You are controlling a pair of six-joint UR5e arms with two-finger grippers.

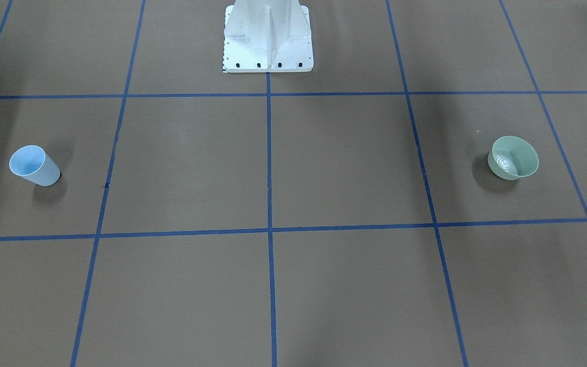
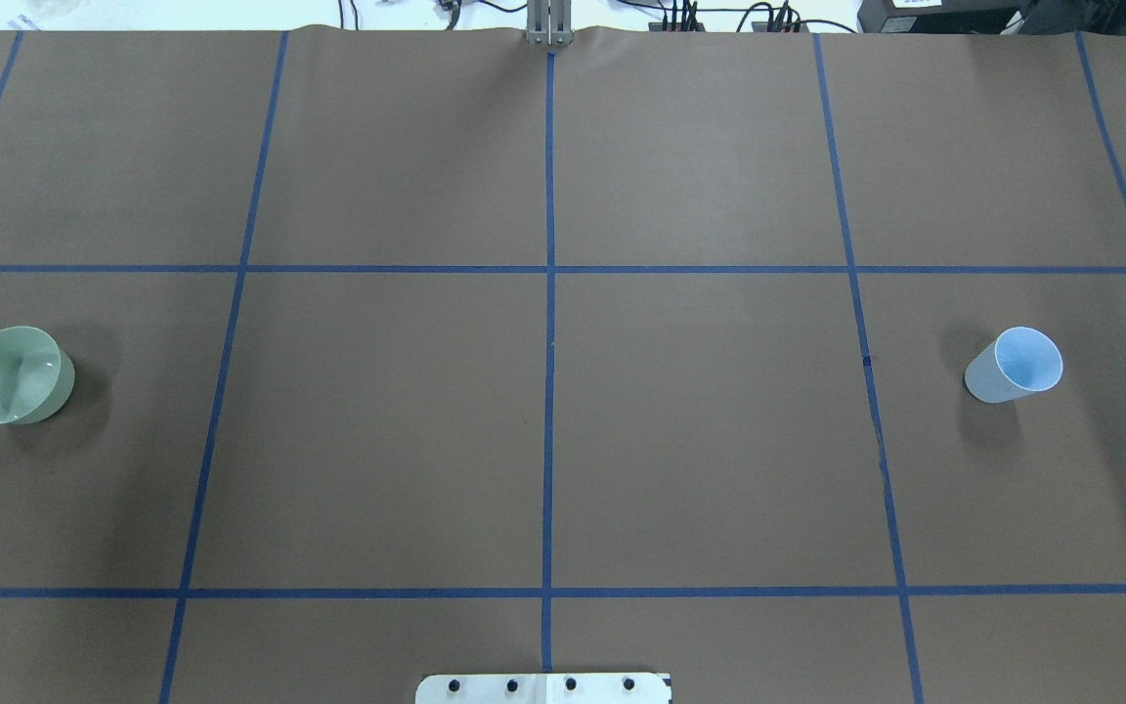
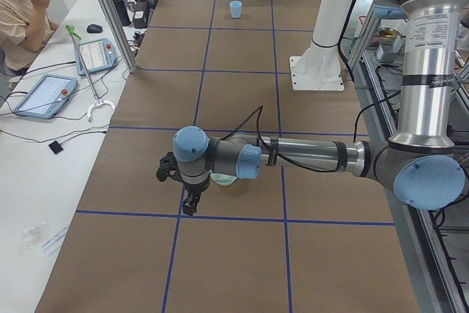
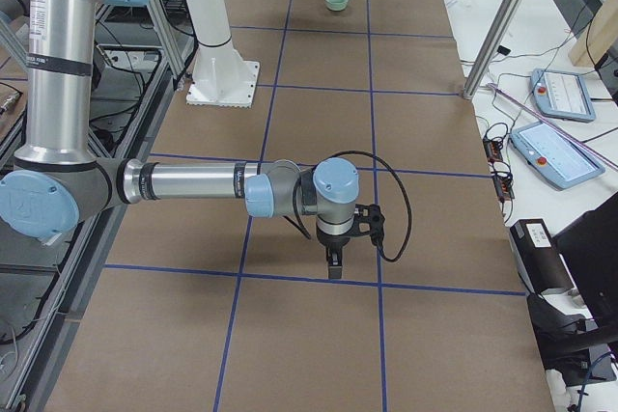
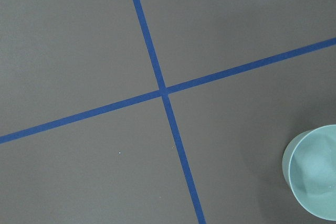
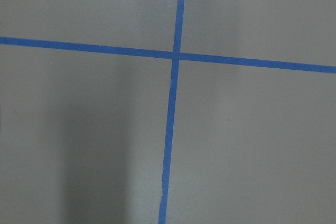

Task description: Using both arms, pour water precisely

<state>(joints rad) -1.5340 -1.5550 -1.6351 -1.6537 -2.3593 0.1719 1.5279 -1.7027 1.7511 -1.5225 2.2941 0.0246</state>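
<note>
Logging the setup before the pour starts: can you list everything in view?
table: one, brown cover
tape: blue grid lines across the table
cup: one, pale blue, robot's right side
bowl: one, pale green, robot's left side
water: clear glint inside the bowl, amount unclear
pedestal: one, white, middle of the robot's edge
pendants: two in each side view, grey, on the white bench
operator: one, beige shirt, at the bench
left arm: one, grey with blue caps, raised near the bowl
left gripper: one, black, pointing down
right arm: one, same colours, high over the table
right gripper: one, black, pointing down
</note>
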